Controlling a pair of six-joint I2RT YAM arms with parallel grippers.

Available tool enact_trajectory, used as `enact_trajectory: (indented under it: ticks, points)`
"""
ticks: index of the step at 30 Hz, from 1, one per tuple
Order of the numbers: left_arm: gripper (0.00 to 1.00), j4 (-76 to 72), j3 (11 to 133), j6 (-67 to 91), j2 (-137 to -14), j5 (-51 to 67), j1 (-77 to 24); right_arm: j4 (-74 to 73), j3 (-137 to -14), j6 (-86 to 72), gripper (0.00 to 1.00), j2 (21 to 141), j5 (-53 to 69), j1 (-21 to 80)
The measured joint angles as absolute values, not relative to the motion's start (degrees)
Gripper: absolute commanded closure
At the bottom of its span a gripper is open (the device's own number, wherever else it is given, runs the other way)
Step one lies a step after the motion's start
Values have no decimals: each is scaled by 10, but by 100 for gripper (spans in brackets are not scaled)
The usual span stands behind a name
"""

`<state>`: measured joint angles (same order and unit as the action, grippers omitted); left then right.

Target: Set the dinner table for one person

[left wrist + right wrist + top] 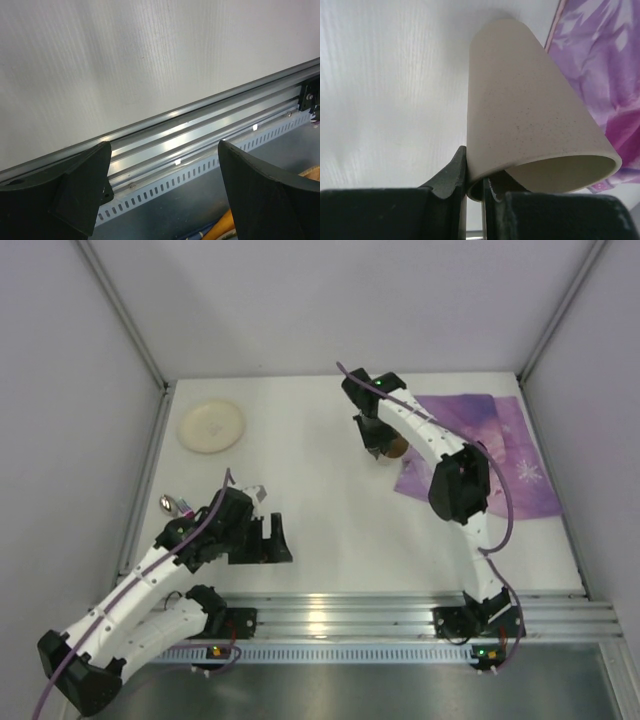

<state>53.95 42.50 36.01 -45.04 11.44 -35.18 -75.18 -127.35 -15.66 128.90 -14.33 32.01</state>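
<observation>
With cup (530,115) rim pinched in right end effector (472,182), set upright on bench (380,75) beside placemat (600,60) (ignore spread, empty left end effector (164,150)).

A purple picture placemat (522,445) is seen at the far right, a speckled cream cup (530,125) is shown just beside its left edge, and a round cream plate (211,426) is seen at the far left, with a small silver-and-pink object (178,505) (too small to identify) placed nearer.
</observation>
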Motion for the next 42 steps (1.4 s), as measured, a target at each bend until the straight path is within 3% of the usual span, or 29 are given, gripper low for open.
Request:
enact_trajectory:
  ticks: [2, 4, 5, 6, 9, 12, 21, 28, 34, 42]
  points:
    - [7, 539, 425, 360, -453, 112, -351, -765, -1260, -155, 100, 1298, -130, 318]
    - [7, 537, 425, 360, -453, 112, -351, -768, -1267, -155, 90, 1300, -121, 317]
    - [7, 536, 425, 360, -453, 112, -351, -768, -1269, -156, 83, 1301, -118, 316]
    - [7, 535, 425, 360, -453, 112, -351, -769, -1275, -156, 59, 1304, -114, 316]
    - [7, 534, 425, 361, -453, 112, -351, -770, -1288, -159, 26, 1317, -102, 312]
    - [7, 531, 425, 361, -455, 112, -351, -772, -1308, -157, 16, 1334, -96, 303]
    - [7, 525, 425, 360, -487, 113, -351, -773, -1392, -156, 12, 1345, -94, 281]
    - [9, 519, 438, 350, -525, 119, -351, -757, -1380, -164, 12, 1277, -96, 281]
    - [11, 482, 503, 323, -653, 158, -353, -677, -1258, -177, 7, 1087, -145, 280]
    - [15, 417, 689, 269, -944, 192, -394, -617, -969, -211, 8, 776, -203, 269]
